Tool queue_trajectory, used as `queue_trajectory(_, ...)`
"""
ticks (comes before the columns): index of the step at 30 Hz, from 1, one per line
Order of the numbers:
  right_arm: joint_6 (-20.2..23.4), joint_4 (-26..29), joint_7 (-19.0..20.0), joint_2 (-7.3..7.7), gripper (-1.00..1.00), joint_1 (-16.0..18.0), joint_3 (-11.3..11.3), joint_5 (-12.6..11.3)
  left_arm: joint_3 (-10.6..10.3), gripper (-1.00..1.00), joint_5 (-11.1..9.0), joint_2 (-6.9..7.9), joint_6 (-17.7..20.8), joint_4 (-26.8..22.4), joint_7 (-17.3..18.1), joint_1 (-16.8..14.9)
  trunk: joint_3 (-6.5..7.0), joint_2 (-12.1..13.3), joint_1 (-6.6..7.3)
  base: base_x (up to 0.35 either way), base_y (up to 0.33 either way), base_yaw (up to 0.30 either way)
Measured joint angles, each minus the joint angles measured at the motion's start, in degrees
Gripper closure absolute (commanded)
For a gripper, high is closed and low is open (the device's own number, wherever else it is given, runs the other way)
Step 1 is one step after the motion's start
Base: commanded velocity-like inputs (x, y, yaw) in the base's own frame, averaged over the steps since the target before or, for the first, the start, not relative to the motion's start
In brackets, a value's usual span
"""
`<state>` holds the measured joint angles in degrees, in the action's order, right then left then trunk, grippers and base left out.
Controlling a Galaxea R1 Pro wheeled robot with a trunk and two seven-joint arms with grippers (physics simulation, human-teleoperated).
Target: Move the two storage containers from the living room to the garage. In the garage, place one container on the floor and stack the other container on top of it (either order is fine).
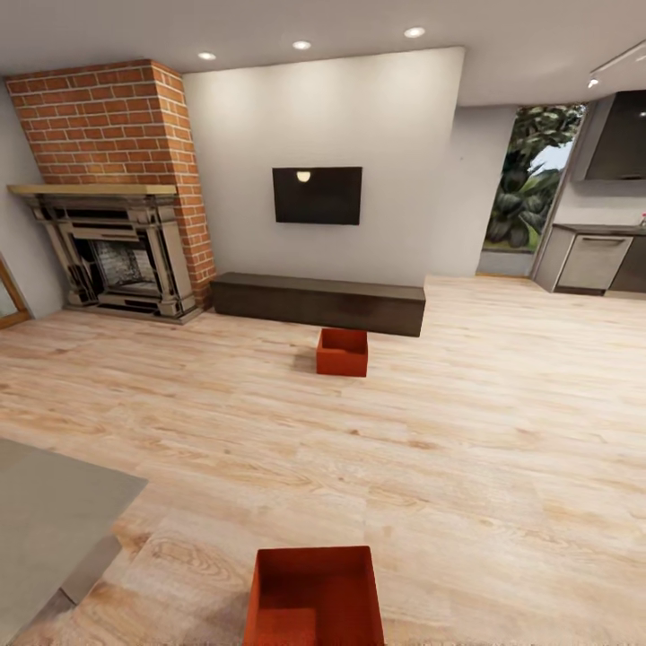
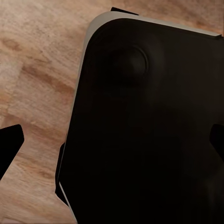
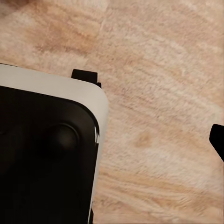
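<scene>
We look from the head into the living room: light wood floor (image 1: pixel 467 431), brick fireplace (image 1: pixel 117 188) far left, black TV (image 1: pixel 317 195) on the white wall, a long dark bench (image 1: pixel 318 303) below it. One red bin (image 1: pixel 342 352) sits on the floor just before the bench; the other bin (image 1: pixel 313 597) lies near us, at the lower edge. In the left wrist view, we see a dark fingertip (image 2: pixel 9 144) beside the robot's black base (image 2: pixel 149 130) over the planks; we cannot tell the fingers' spread. In the right wrist view, one fingertip (image 3: pixel 217 140) shows at the edge; again we cannot tell.

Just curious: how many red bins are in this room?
2: near bin on the wood floor right below the camera; far bin in front of the dark bench. Others may be hidden.
</scene>
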<state>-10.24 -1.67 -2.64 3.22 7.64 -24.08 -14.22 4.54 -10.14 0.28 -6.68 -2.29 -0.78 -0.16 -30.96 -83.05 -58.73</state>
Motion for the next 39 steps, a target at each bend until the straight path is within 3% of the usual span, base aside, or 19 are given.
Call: queue_trajectory(39,0.29,0.00,0.03,-0.14,-1.00,0.03,-0.04,0.03,-0.02,-1.00,0.03,0.00,-0.03,0.00,0.00,0.00,-3.62,0.00,0.00,0.000,0.000,0.000)
